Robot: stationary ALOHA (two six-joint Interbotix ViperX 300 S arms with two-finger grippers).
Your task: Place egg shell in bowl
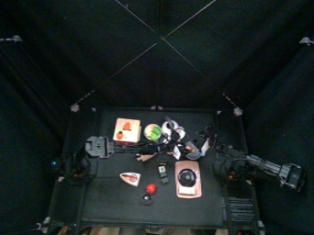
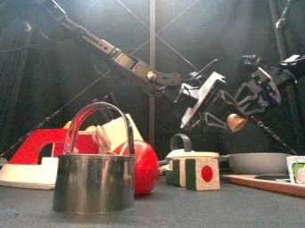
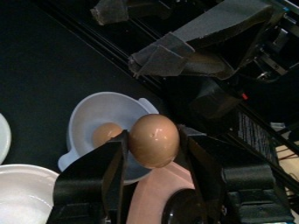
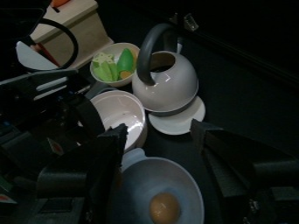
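Observation:
My left gripper (image 3: pixel 155 166) is shut on a brown egg shell (image 3: pixel 155 140) and holds it above the table, over the near rim of a pale grey bowl (image 3: pixel 87 114). A second brown egg piece (image 3: pixel 105 132) lies inside that bowl. In the front view the egg shell (image 2: pixel 237 122) hangs above the grey bowl (image 2: pixel 258 162). The left arm reaches across the middle. My right gripper (image 4: pixel 163 166) is open and empty, right above the same bowl (image 4: pixel 135 188), where the egg piece (image 4: pixel 166 207) also shows. In the top view the bowl (image 1: pixel 188 174) sits beside a pink tray (image 1: pixel 188 190).
A grey kettle (image 4: pixel 163 74) on a white saucer, an empty white bowl (image 4: pixel 117 112) and a bowl of green vegetables (image 4: pixel 117 64) stand close behind the grey bowl. At the front stand a metal can (image 2: pixel 95 178), a red apple (image 2: pixel 145 167) and a white cube (image 2: pixel 201 171).

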